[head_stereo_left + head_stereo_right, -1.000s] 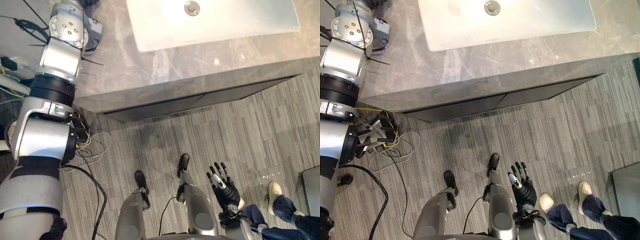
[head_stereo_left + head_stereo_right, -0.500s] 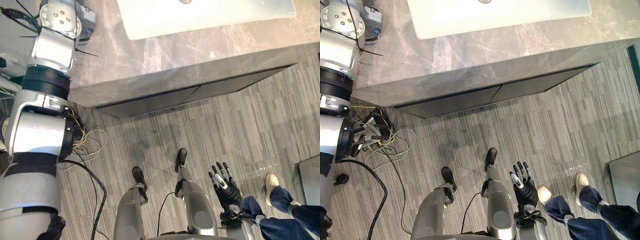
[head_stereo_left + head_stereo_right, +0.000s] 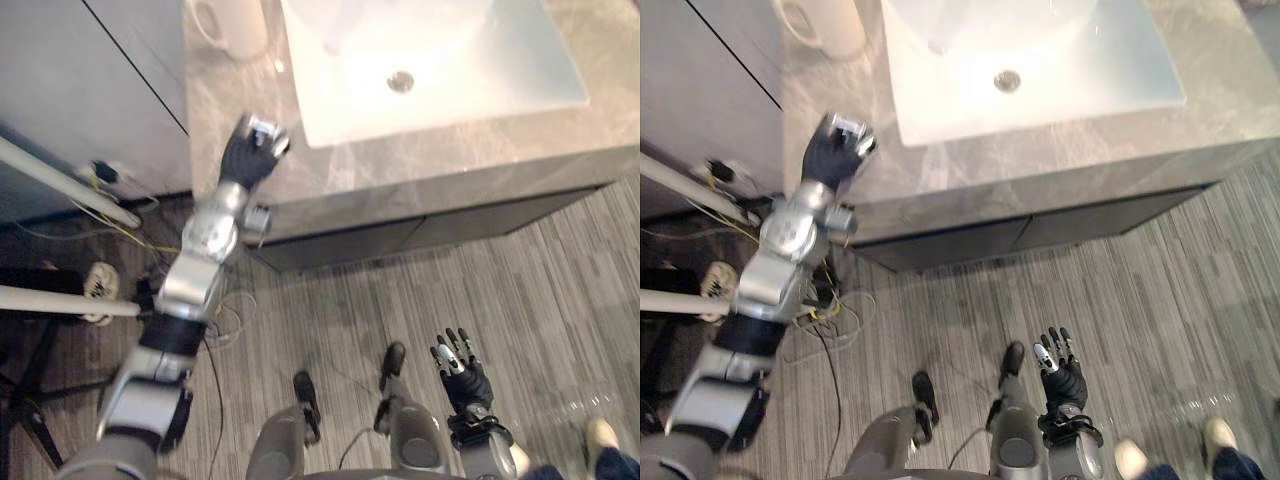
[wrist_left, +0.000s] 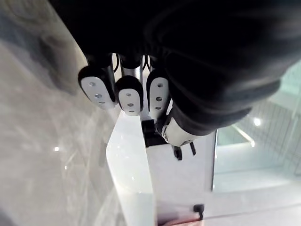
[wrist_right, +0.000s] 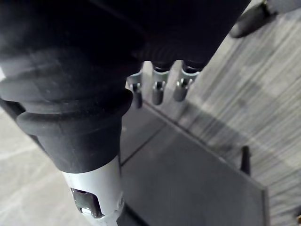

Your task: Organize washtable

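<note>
Left hand (image 3: 248, 155): raised over the front-left corner of the washtable, fingers curled in, gripping nothing.
Right hand (image 3: 462, 372): hangs low over the floor, fingers straight and a little spread, empty.
Washtable (image 3: 340, 170): grey marbled countertop with a dark cabinet front beneath.
Basin (image 3: 470, 60): white, rectangular, set in the countertop just beside the left hand; drain (image 3: 400, 82) near its middle.
White mug (image 3: 232, 25): back-left corner of the countertop.
Floor (image 3: 520, 290): grey striped planks; a person's shoe (image 3: 1218, 435) near the right hand.
</note>
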